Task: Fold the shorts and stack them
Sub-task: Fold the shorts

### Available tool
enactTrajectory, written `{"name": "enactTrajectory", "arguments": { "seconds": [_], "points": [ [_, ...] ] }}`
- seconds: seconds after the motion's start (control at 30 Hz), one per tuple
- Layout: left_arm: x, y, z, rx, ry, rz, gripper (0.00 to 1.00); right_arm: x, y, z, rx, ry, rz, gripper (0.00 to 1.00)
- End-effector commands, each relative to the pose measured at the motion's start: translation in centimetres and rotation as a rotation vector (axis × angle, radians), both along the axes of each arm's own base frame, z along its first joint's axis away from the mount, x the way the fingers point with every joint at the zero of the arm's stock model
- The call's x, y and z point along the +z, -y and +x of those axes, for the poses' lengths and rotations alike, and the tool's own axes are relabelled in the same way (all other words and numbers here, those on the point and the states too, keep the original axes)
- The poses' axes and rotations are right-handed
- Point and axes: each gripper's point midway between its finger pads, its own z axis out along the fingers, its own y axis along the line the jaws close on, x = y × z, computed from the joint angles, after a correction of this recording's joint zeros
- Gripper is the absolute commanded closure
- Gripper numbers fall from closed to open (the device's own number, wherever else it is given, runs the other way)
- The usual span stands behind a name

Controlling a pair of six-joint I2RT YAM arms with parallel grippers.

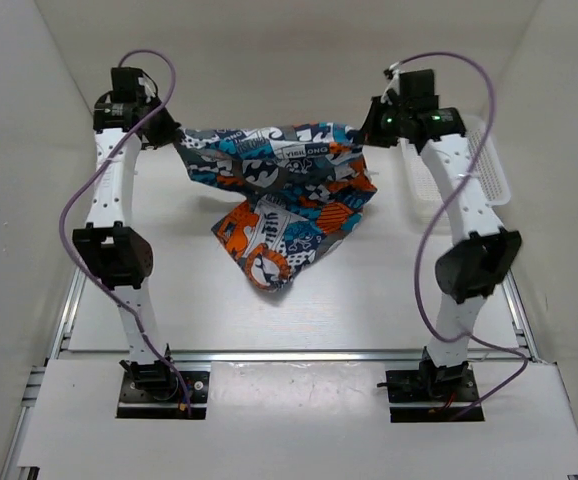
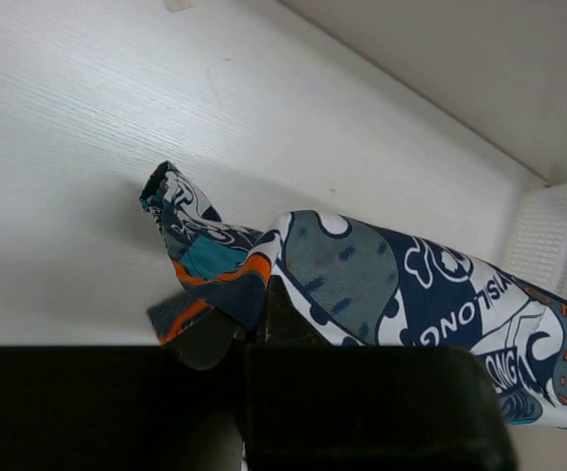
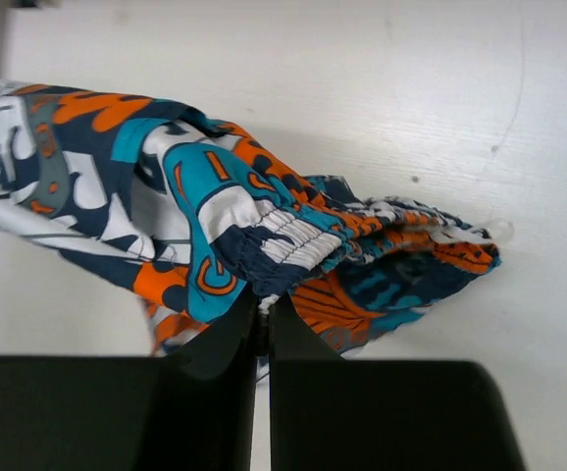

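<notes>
Jaws, left and right, clamp the shorts (image 1: 279, 190) hanging over the white table (image 1: 369, 305), white walls (image 1: 9, 150) around.

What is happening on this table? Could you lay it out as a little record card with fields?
item: shorts, busy comic print
left gripper: shut on one end of the cloth
right gripper: shut on the elastic waistband end
cloth state: stretched between both grippers, the rest hanging down, not folded
basket: white mesh, far right, nothing visible inside
table: white
</notes>
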Motion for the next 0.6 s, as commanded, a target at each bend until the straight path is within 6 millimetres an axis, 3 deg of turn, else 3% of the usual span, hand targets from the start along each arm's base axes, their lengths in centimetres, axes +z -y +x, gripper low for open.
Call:
{"name": "enactTrajectory", "arguments": {
  "seconds": [0.0,0.07,0.1,0.13,0.17,0.2,0.23,0.27,0.3,0.33,0.37,0.43,0.47,0.57],
  "points": [
    [14.0,-3.3,-6.1,0.065,0.295,0.068,0.90,12.7,3.1,-6.2,0.002,0.278,0.021,1.00],
    [18.1,-3.2,-9.7,0.061,0.383,0.077,0.90,15.3,3.1,-8.8,0.035,0.336,0.044,1.00],
    [19.2,-3.6,-11.2,0.073,0.400,0.080,0.90,17.8,3.6,-11.2,0.035,0.399,0.056,1.00],
    [21.3,-3.6,-13.9,0.078,0.447,0.083,0.90,18.0,3.7,-12.3,0.017,0.383,0.087,1.00],
    [22.3,-3.4,-15.3,0.083,0.471,0.077,0.90,18.5,3.6,-13.5,0.024,0.390,0.108,1.00],
    [23.4,-3.5,-16.9,0.092,0.500,0.082,0.90,20.1,3.7,-16.0,0.045,0.428,0.137,1.00],
    [24.3,-3.3,-18.3,0.093,0.526,0.084,0.90,20.1,3.0,-17.4,0.073,0.410,0.175,1.00],
    [26.4,-2.9,-21.4,0.093,0.590,0.090,0.90,20.6,3.0,-18.7,0.091,0.426,0.186,1.00],
    [27.0,-3.2,-22.9,0.115,0.607,0.101,0.90,22.2,3.3,-21.2,0.104,0.473,0.210,1.00],
    [27.9,-3.1,-24.3,0.129,0.635,0.099,0.90,22.9,3.6,-22.5,0.105,0.493,0.214,1.00],
    [29.6,-2.9,-27.2,0.140,0.688,0.108,0.90,23.8,4.1,-24.8,0.107,0.526,0.219,1.00],
    [30.6,-2.7,-29.2,0.149,0.731,0.115,0.90,24.8,4.8,-27.5,0.112,0.548,0.214,1.00],
    [31.3,-2.6,-31.4,0.165,0.770,0.112,0.90,25.5,5.1,-29.0,0.116,0.578,0.211,1.00],
    [31.7,-2.9,-33.0,0.204,0.793,0.116,0.90,27.0,5.9,-31.7,0.109,0.607,0.213,1.00]
  ]
}}
